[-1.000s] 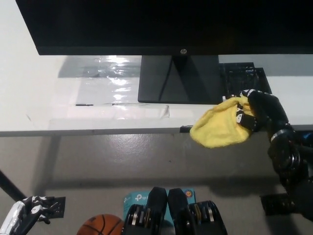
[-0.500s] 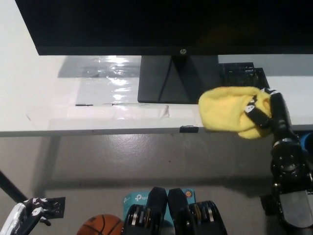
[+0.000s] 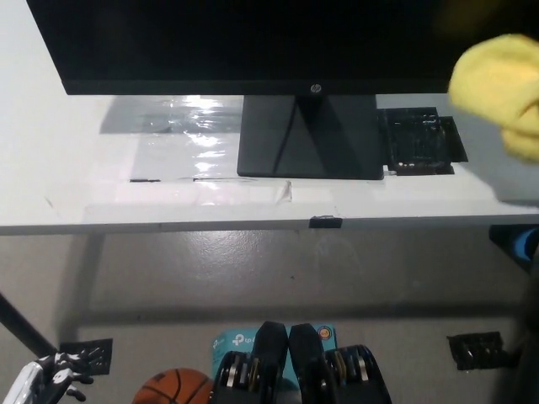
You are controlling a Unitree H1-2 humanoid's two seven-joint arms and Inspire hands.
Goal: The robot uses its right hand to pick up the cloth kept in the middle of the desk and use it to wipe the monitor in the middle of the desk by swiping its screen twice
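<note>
Left robot hand (image 3: 38, 380): I see its white body at the lower left corner, hanging low; its dark fingers are spread.
Right robot hand: outside my view, only a dark blur of arm at the right edge.

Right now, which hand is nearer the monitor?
Right. It is hidden under the yellow cloth raised at the monitor's lower right corner; the white left hand hangs far below the desk edge, bottom left.
</note>
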